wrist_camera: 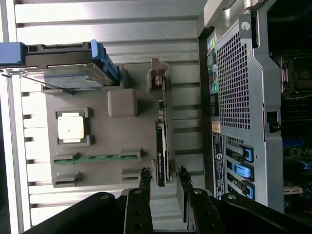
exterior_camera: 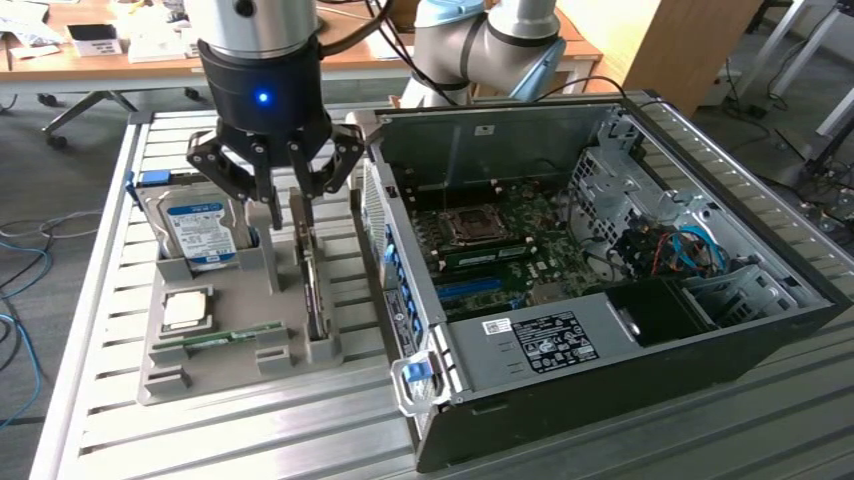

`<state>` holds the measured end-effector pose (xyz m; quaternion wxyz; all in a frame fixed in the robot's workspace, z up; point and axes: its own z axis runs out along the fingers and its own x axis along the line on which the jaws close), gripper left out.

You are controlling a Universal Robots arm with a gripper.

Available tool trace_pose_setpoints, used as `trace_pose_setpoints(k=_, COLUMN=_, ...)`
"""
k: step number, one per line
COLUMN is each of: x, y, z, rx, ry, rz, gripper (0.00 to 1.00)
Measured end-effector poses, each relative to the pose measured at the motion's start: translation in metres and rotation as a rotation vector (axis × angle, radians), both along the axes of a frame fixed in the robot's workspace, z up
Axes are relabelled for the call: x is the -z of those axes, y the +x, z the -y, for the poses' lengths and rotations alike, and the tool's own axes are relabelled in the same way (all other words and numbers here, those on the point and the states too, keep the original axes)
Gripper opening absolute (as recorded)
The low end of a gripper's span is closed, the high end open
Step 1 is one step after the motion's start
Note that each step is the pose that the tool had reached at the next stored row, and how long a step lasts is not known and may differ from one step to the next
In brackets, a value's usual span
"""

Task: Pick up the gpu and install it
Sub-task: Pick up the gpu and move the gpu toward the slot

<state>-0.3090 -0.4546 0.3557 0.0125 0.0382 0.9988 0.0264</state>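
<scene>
Honestly, the gpu (exterior_camera: 314, 290) is standing on edge in its slot of the gray tray (exterior_camera: 247, 300), long axis running alongside the computer case (exterior_camera: 534, 410). The gripper (exterior_camera: 287, 222) is hanging over it, fingers apart. An off-centre squeeze is probably risking tipping or jamming it.

Hard drive (exterior_camera: 198, 228), processor (exterior_camera: 187, 308), memory stick (exterior_camera: 220, 337) in grey tray (exterior_camera: 220, 368).

On the exterior view's left, the tray (exterior_camera: 227, 368) sits on the table (exterior_camera: 94, 420), with the computer case (exterior_camera: 574, 410) just right of it. In the tray, the hard drive (exterior_camera: 200, 230) stands at the back. The processor (exterior_camera: 187, 308) and memory stick (exterior_camera: 220, 338) lie nearer the front, and the gpu (exterior_camera: 315, 290) stands on edge beside the case. My gripper (exterior_camera: 291, 215) hangs over the gpu, fingers (wrist_camera: 144, 183) apart.
</scene>
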Motion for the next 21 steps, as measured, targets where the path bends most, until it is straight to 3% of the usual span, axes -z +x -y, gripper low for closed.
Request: trace_pose_setpoints(k=21, x=0.0038, y=0.0000, z=0.0000, rx=0.000, ry=-0.0003, rz=-0.0003, gripper=0.36)
